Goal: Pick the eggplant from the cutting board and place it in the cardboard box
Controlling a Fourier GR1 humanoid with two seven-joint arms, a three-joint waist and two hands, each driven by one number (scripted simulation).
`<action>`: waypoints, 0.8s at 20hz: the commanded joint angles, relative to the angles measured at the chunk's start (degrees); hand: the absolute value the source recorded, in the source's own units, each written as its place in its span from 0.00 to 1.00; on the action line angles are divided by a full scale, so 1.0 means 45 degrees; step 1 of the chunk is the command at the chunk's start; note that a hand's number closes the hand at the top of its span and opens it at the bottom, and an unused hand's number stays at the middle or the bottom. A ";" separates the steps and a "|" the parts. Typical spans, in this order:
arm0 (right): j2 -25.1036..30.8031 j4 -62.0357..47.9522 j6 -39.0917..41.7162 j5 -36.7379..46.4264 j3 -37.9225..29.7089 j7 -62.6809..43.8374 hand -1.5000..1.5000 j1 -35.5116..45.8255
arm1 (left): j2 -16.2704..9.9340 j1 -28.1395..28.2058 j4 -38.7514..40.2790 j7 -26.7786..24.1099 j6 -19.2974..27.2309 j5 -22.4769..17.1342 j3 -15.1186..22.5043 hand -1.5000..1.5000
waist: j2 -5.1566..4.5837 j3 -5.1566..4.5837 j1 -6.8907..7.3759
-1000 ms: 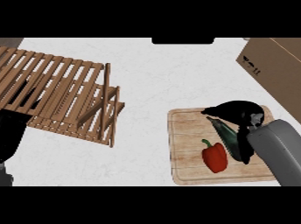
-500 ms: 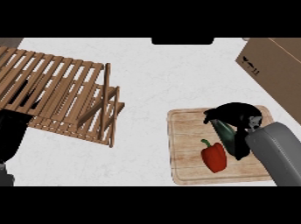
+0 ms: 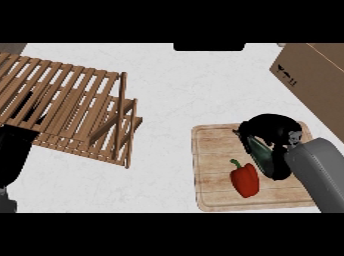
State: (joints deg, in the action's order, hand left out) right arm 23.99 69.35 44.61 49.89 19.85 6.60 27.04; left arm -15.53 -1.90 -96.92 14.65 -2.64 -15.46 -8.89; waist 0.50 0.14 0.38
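Your right hand [image 3: 272, 134] is curled around the eggplant [image 3: 266, 156], which lies on the cutting board [image 3: 213, 195] just under the palm. The red pepper [image 3: 244, 180] sits just beside the hand, so lift straight up before you turn toward the cardboard box [image 3: 324, 80] beyond it. Your left hand [image 3: 5, 159] rests far away at the view's left edge; its fingers I cannot tell.

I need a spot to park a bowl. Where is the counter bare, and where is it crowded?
Bare: the white counter between the slatted wooden rack and the brown cardboard box, and below the rack. Crowded: the wooden cutting board, holding the red bell pepper, dark eggplant and right hand.
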 commanded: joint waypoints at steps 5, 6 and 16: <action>-0.1300 -0.1898 -0.3222 0.0612 -0.2873 -0.3429 1.00 0.1070 | 0.0111 0.0344 0.0082 0.0276 -0.0037 0.0147 0.0156 0.50 | -0.0166 -0.0017 0.0116; -0.1509 -0.2213 -0.3674 0.0578 -0.3497 -0.4153 1.00 0.1575 | 0.0142 -0.0162 0.0154 0.0504 0.0179 0.0150 0.0177 0.50 | -0.0217 -0.0010 0.0118; -0.1527 -0.3007 -0.6658 0.1699 -0.3733 -0.4190 1.00 0.2812 | -0.0123 -0.0540 0.0305 0.0947 0.0052 0.0048 -0.0185 0.50 | -0.0114 -0.0028 -0.0050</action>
State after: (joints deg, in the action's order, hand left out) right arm 16.68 53.96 18.00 56.49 3.76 -12.01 38.89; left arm -15.39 -2.75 -96.85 15.30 -3.23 -15.18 -9.17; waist 0.04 0.31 0.78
